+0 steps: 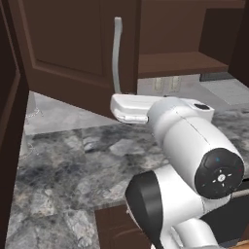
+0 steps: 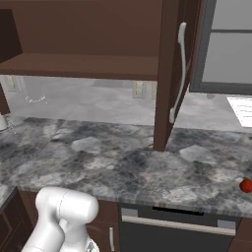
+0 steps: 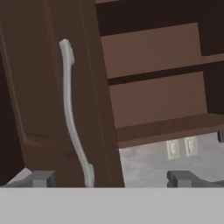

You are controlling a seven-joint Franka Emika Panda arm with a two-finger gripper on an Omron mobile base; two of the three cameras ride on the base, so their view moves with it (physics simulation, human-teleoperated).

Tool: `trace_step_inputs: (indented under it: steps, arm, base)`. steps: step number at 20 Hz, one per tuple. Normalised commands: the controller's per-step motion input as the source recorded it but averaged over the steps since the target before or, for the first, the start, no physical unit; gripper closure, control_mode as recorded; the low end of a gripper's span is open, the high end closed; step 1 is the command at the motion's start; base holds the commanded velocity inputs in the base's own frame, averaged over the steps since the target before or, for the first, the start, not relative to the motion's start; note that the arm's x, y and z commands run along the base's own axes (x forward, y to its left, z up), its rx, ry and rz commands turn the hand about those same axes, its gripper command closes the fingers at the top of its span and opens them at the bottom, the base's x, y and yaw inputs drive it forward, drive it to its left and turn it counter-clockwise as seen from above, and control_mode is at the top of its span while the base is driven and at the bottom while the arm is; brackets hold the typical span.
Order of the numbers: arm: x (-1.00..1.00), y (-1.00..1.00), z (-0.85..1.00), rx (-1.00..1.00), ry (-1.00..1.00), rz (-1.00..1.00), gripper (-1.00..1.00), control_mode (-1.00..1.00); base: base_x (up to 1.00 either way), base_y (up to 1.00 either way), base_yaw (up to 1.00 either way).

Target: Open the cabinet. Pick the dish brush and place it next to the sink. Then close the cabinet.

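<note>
Right up close in the hand view, the end effector (image 3: 111, 179) has its jaws spread wide with nothing between them, and the silver bar handle (image 3: 70, 118) sits just past the left fingertip (image 3: 41, 178). That handle belongs to the cabinet (image 3: 48, 87) door, which is swung open, so its bare shelf (image 3: 170, 124) shows to the right. Outlets (image 3: 181, 148) sit on the wall below. Far right on the grey marble worktop (image 2: 123, 167), well away from the arm, sits a small red round item (image 2: 245, 185).
</note>
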Motion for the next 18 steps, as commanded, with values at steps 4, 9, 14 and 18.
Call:
trace_step_inputs:
  steps: [4, 9, 14, 18]
  arm:
    - [0.7, 0.27, -0.19, 0.0, -0.06, 0.0, -1.0, -1.0]
    - [0.11, 0.29, 0.0, -0.02, -0.08, -0.03, -1.0, -1.0]
    - [0.0, 0.26, 0.0, -0.04, -0.03, -0.15, -1.0, -1.0]
    - [0.01, 0.21, 0.0, -0.04, 0.0, -0.24, -1.0, -1.0]
  base:
    - [0.0, 0.0, 0.0]
    - [0.0, 0.0, 0.0]
    - [0.0, 0.0, 0.0]
    - [0.0, 0.0, 0.0]
